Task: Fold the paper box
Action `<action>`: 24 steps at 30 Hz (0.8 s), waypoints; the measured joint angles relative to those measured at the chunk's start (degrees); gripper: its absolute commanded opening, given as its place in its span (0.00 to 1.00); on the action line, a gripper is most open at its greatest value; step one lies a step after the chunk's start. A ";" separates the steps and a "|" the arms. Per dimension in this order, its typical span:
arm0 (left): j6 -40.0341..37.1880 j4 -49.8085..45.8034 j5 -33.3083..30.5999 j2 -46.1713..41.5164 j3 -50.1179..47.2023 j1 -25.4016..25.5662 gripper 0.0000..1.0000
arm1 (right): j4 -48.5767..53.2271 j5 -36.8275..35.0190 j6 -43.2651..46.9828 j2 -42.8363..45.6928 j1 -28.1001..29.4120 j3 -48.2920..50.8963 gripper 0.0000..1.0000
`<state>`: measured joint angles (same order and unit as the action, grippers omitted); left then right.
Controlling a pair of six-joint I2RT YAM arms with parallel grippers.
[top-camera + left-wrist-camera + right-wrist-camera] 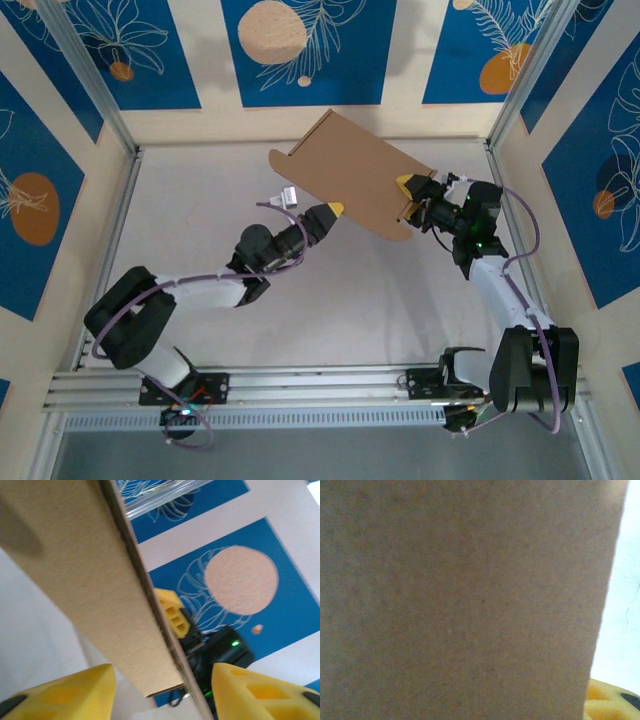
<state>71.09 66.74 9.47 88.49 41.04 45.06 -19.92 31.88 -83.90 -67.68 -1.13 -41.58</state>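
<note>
The paper box [350,175] is a brown cardboard sheet with a flap, held tilted above the white table at the back centre. My right gripper [410,196] is shut on its right edge, one yellow finger lying over the top face. My left gripper [335,211] is at the sheet's lower left edge. In the left wrist view the cardboard edge [150,630] runs between the two yellow fingertips [75,690], with a gap on each side, so the left gripper [162,682] is open. The cardboard [460,600] covers most of the right wrist view, with one yellow finger [610,702] at the lower right.
Blue-and-cream patterned walls [300,50] close the table in on three sides, with metal posts [90,80] at the back corners. An aluminium rail [300,385] carrying both arm bases runs along the near edge. White tabletop [330,300] lies between the arms.
</note>
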 measured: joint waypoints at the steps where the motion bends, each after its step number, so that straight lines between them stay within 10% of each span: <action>1: 0.74 1.88 0.15 0.15 -0.24 -0.07 0.42 | -0.04 0.00 -0.26 0.09 0.02 0.20 0.39; 8: 2.56 7.56 1.11 0.92 -0.39 -0.66 0.19 | -3.34 0.90 -4.57 0.00 0.31 1.22 0.38; 24: -6.69 9.03 3.80 0.96 4.09 -0.81 0.00 | -13.11 3.58 -20.20 -3.19 1.53 1.44 0.38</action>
<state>64.40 75.77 13.28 89.45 45.12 44.25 -33.04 35.46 -104.09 -70.87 0.40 -40.14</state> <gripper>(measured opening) 0.049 0.519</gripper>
